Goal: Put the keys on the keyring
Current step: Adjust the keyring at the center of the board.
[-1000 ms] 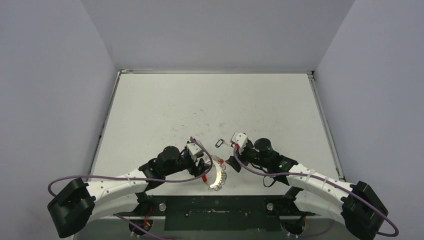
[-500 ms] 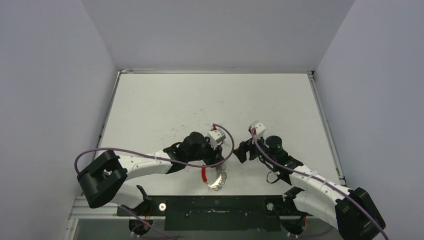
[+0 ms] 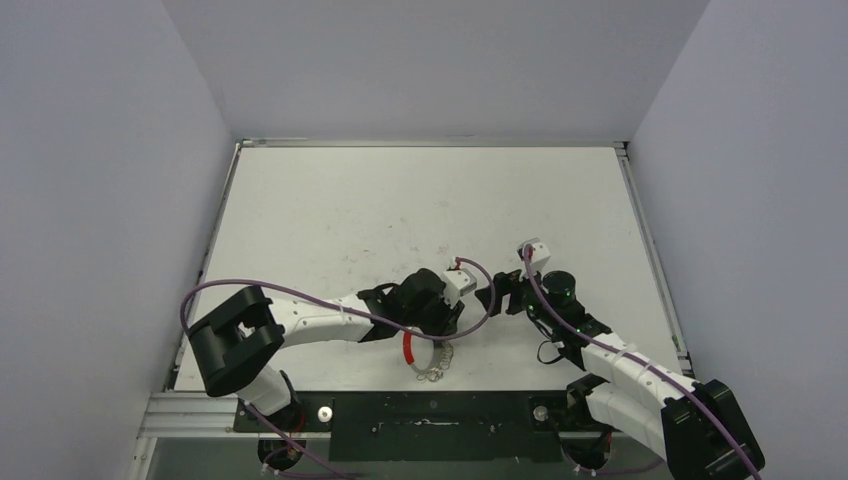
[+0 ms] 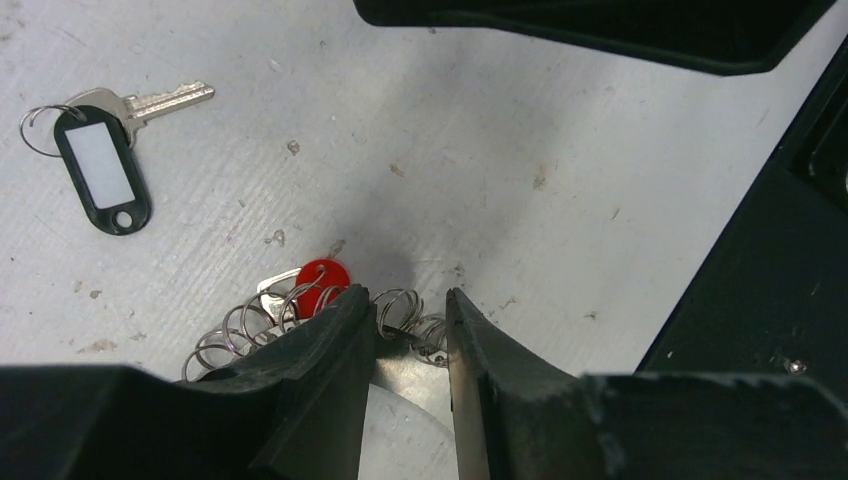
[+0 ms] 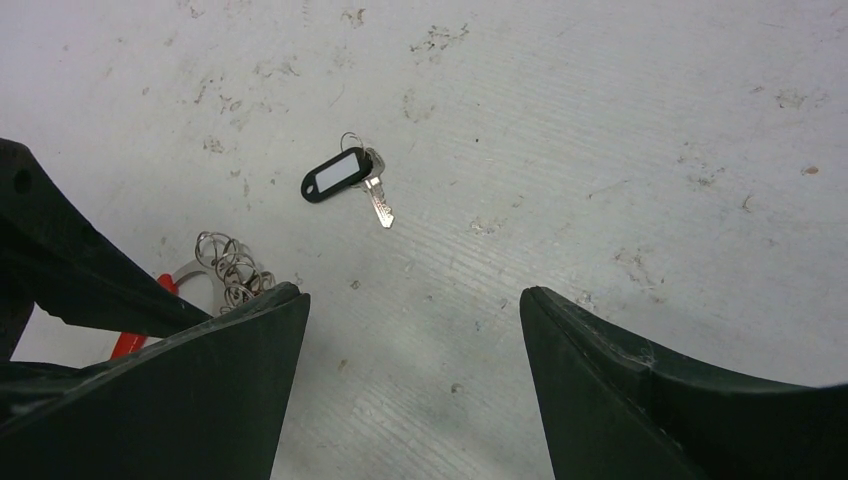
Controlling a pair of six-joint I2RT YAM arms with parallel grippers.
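My left gripper (image 4: pixel 410 306) sat low over the keyring (image 3: pixel 408 347) by the bench's (image 3: pixel 400 200) near edge, jaws nearly together around its small strung loops. I couldn't tell if they pinched any. The loose key (image 4: pixel 165 98), on a black tag (image 4: pixel 100 168), lay flat apart from it. My right gripper (image 5: pixel 412 292) hung spread wide, holding nothing.

Your right claw (image 5: pixel 412 300) hangs over the scuffed white table (image 5: pixel 620 140), fingers spread wide with nothing between them. Beyond it lies the loose key (image 5: pixel 340 175), which has a black tag with a white label, its silver shaft pointing back toward the claw. To its left, apart, sits the keyring (image 5: pixel 228 265), its red sleeve (image 5: pixel 130 342) partly hidden.
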